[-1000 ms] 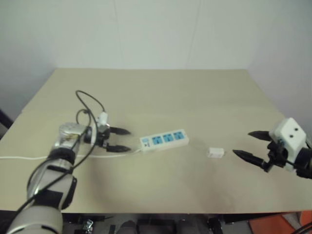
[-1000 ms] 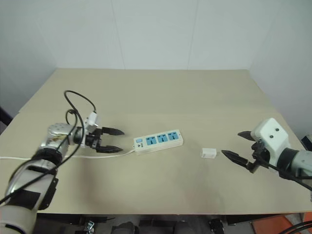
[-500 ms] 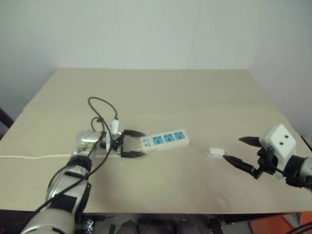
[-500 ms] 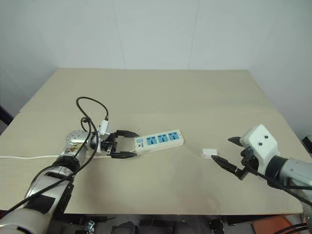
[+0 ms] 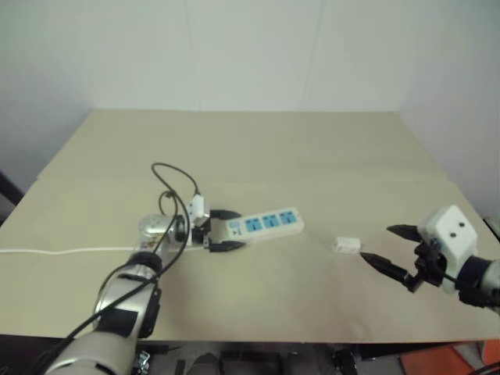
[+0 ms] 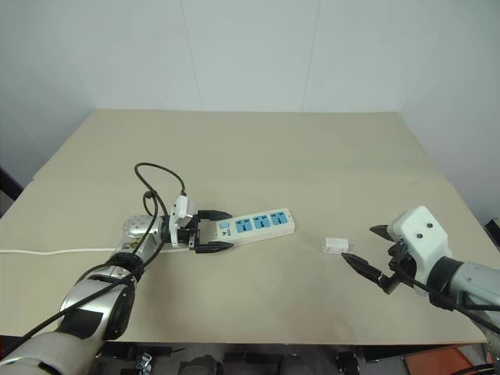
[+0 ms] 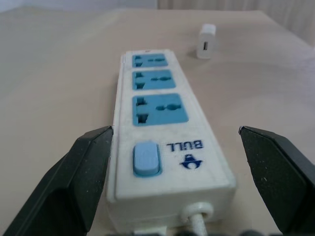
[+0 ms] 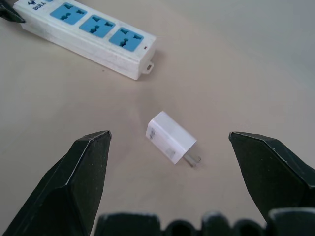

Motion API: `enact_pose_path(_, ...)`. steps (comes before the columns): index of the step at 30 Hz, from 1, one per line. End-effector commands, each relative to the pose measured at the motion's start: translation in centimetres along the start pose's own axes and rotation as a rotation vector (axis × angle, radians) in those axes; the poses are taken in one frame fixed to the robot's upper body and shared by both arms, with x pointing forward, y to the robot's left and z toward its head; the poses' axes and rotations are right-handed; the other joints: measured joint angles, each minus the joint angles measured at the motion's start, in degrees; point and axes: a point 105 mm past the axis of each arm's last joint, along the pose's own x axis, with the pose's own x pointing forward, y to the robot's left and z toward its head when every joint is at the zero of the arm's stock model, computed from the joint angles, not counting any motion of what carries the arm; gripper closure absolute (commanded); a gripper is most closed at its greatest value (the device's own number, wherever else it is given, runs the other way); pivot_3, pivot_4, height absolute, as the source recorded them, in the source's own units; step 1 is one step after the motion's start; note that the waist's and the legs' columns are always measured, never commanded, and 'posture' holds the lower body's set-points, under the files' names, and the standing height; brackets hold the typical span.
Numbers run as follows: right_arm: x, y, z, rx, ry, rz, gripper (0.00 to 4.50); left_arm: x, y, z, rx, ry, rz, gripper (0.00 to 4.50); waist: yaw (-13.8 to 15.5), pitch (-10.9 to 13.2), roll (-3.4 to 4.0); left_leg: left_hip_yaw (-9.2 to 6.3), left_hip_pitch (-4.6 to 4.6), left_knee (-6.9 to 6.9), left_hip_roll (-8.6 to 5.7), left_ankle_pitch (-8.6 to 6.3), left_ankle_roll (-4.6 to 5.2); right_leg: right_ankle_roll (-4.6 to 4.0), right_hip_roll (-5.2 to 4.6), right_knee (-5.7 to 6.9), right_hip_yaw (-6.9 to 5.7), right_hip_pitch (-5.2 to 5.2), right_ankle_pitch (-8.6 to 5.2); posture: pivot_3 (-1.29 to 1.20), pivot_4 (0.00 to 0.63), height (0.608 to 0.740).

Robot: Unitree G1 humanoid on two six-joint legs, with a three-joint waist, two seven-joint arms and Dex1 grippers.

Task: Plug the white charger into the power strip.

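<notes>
We see the long white plastic power strip (image 6: 255,226) with three blue sockets lying flat on the beige tabletop (image 6: 258,148). Its switch end sits between the wide-open fingers of our left gripper (image 6: 216,237), which holds nothing; in the left wrist view one finger (image 7: 74,182) is just beside the strip's side, the other stands apart. The small white boxy charger (image 8: 171,137) lies on its side on the table, ahead of and between the spread jaws of our right gripper (image 6: 367,254), apart from both fingers, its metal prongs (image 8: 194,160) pointing away from the strip.
</notes>
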Motion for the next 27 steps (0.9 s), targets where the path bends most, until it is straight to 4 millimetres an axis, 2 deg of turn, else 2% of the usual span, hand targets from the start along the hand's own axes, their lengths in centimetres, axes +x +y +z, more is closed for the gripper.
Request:
enact_pose_path(1,-0.8,-0.1,0.8,-0.022,-0.028,-0.028,0.0,0.3,0.2,-0.1,0.003,0.0,0.031,0.03,0.0,0.0,0.0,0.0,0.0,0.0,0.0,0.0,0.0,0.0,0.0,0.0,0.0,0.0,0.0,0.0,0.15,0.74)
enact_pose_path(13,-0.4,0.2,0.3,-0.015,-0.016,-0.035,0.0,0.1,-0.7,-1.7,-0.058,0.024,0.02,0.03,-0.1,0.0,0.0,0.01,0.14,0.0,-0.03,0.01,0.0,0.0,0.0,0.19,0.02,0.05,0.0,0.0,0.15,0.74)
enact_pose_path(14,-0.3,0.2,0.3,-0.016,-0.016,-0.035,0.0,0.0,-0.9,-1.9,-0.053,0.035,0.011,0.43,-0.1,0.0,0.0,0.01,0.14,0.0,-0.03,0.01,0.01,0.0,0.0,0.2,0.02,0.05,0.0,0.0,0.15,0.74)
enact_pose_path(18,0.0,0.2,0.5,-0.017,-0.02,-0.034,0.0,-0.1,-1.2,-2.1,-0.062,0.043,-0.005,1.22,-0.1,0.0,0.0,0.01,0.19,0.0,-0.04,0.01,0.01,0.0,0.0,0.23,0.03,0.07,0.0,0.0,0.15,0.74)
enact_pose_path(23,0.5,0.2,0.7,-0.032,-0.017,-0.008,0.0,-0.2,-1.0,-2.0,-0.047,0.071,-0.019,1.21,-0.2,0.0,0.01,0.01,0.2,0.0,-0.04,0.01,0.01,0.0,0.0,0.24,0.05,0.08,0.0,0.0,0.15,0.74)
enact_pose_path(27,1.1,0.3,1.7,-0.076,0.02,0.057,0.0,-0.3,-1.4,-1.3,0.001,0.092,-0.117,1.21,-0.4,0.0,0.01,0.02,0.23,0.01,-0.04,0.02,0.02,0.0,0.0,0.27,0.05,0.08,0.0,0.0,0.15,0.74)
